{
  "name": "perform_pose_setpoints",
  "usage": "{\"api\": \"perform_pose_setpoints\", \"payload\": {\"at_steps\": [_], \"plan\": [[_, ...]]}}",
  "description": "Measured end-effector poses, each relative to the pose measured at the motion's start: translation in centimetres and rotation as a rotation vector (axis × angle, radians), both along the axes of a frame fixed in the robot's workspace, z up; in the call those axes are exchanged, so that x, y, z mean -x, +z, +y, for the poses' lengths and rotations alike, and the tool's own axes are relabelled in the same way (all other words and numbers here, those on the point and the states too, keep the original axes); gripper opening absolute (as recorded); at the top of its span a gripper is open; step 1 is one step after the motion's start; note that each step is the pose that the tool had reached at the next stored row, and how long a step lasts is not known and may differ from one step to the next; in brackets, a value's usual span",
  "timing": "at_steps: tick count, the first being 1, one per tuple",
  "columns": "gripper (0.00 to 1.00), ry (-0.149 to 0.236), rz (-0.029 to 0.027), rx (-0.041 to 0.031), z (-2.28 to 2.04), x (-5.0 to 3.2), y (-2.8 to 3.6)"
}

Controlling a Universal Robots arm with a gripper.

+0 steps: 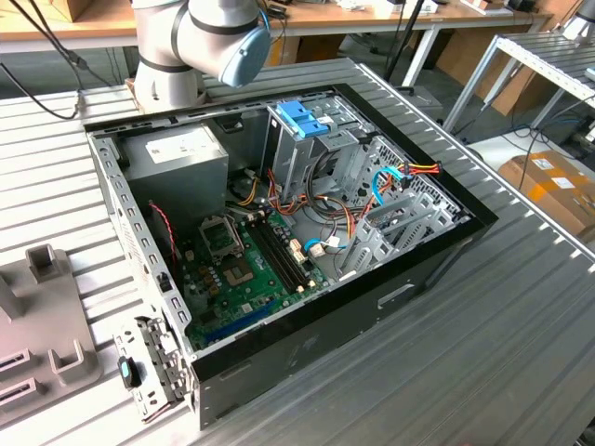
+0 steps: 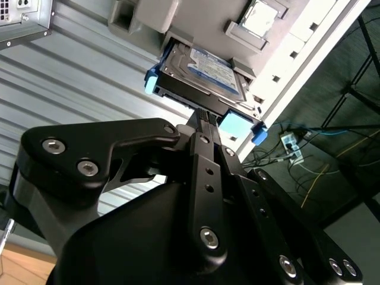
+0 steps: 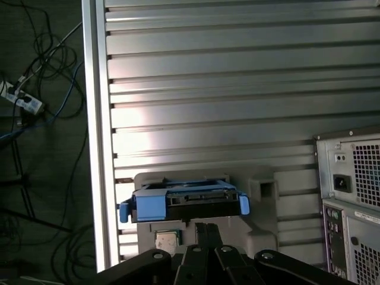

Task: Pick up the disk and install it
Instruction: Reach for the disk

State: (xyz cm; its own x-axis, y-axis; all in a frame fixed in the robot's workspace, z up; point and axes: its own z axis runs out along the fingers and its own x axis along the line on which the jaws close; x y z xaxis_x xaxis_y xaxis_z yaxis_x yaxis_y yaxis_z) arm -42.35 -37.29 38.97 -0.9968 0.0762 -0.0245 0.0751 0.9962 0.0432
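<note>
The disk (image 2: 205, 68) is a flat silver drive with a white-and-blue label and a blue plastic frame. In both wrist views it sits just past my fingertips, over a grey fixture (image 2: 148, 15). My black gripper (image 2: 203, 116) has its two fingers pressed together short of the middle of the disk's near edge. In the first wrist view the disk (image 3: 196, 198) is seen edge-on, its blue corners sticking out past the fixture (image 3: 261, 196), with the gripper (image 3: 205, 227) still above and short of it. The exterior view shows the open computer case (image 1: 437, 251) on the ribbed table.
Inside the case stand a metal cage with a blue top (image 1: 302, 119), a grey power-supply box (image 1: 181, 149) and the green board (image 1: 242, 269). A loose chip (image 3: 166, 239) lies on the fixture. The table edge (image 3: 95, 119) and floor cables (image 3: 35, 89) are close by.
</note>
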Motion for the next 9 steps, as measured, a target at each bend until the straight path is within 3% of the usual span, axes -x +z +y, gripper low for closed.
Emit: {"api": "perform_pose_setpoints", "payload": {"at_steps": [9], "plan": [[0.11, 0.000, 0.0000, 0.0000, 0.00, 1.89, -0.02]]}}
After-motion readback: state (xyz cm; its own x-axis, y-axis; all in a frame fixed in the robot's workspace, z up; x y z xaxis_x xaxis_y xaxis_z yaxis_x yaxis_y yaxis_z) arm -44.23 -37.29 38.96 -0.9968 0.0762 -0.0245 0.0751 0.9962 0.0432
